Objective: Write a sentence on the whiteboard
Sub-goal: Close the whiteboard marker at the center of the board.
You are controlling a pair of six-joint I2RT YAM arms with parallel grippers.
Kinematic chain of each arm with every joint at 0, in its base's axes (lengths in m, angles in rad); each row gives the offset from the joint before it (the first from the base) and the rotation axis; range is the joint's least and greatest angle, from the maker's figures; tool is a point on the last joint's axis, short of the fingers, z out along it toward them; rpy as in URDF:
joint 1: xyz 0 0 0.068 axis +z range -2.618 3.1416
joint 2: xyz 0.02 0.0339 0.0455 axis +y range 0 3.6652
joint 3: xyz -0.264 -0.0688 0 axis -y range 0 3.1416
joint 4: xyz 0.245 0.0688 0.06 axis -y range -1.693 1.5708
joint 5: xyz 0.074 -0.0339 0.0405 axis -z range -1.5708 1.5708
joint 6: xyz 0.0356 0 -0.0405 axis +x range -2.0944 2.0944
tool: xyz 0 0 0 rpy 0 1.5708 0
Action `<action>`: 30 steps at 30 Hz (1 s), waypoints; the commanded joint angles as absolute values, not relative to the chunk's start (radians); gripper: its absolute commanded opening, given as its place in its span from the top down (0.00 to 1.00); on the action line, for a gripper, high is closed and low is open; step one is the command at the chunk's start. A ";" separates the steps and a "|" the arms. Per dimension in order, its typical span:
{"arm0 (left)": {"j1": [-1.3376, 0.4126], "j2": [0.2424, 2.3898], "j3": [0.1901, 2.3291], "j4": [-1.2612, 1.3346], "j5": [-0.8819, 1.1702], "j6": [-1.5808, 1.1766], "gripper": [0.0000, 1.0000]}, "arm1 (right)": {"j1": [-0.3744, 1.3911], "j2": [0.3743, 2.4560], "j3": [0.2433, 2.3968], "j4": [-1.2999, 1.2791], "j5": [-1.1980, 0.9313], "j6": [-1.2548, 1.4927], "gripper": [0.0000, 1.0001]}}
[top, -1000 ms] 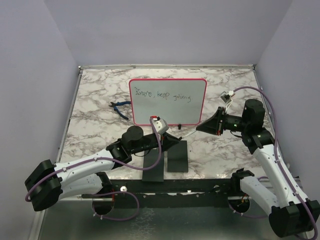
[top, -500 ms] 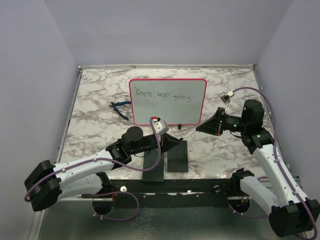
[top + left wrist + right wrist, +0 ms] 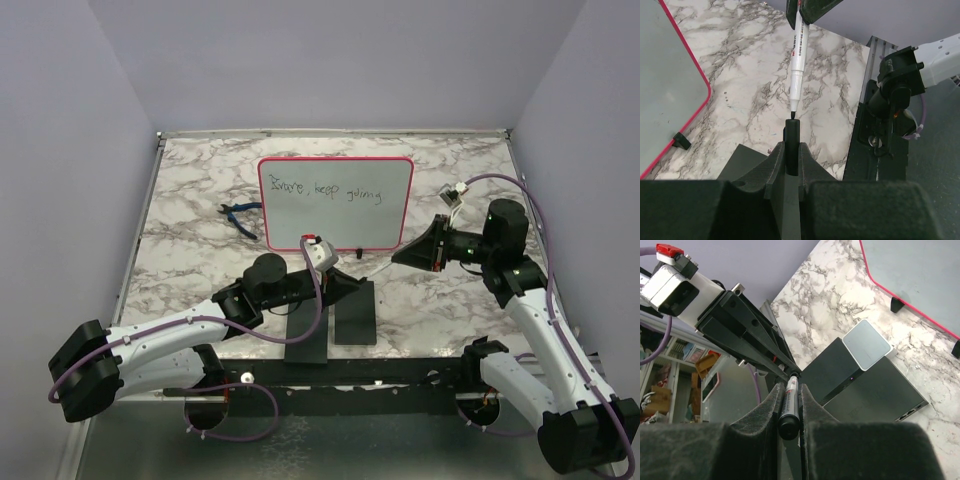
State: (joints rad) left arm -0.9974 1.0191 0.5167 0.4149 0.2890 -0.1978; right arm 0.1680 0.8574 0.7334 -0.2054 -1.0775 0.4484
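Top view, whiteboard point(image 3: 335, 225): standing on its feet at the rear centre of the table point(image 3: 190, 250); sentence point(image 3: 330, 190) along its upper part.
Top view, arms: left gripper point(image 3: 352, 278) and right gripper point(image 3: 398, 256) face each other in front of the board.
Left wrist, left gripper: narrow, clamped on a black cap point(image 3: 792, 145); marker point(image 3: 797, 65) tip at the cap's mouth.
Right wrist, right gripper: narrow, clamped on the marker; board corner at upper right.

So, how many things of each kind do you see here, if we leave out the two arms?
Whiteboard: 1
Black slabs: 2
Grey-white pad: 1
Marker: 1
Black cap: 1
Blue-handled pliers: 1
Total: 7
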 commanded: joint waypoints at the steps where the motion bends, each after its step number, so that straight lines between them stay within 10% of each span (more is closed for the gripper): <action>1: -1.003 1.008 0.548 0.400 0.315 -0.190 1.00 | 0.163 0.867 0.718 -0.187 -1.130 0.460 0.99; 30: -1.006 1.024 0.570 0.399 0.340 -0.194 1.00 | 0.164 0.897 0.683 -0.147 -1.183 0.478 0.99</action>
State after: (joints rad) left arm -1.0031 1.0191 0.5320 0.3935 0.3088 -0.1978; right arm 0.1680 0.8875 0.7059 -0.1761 -1.1442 0.4572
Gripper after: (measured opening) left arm 0.133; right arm 0.143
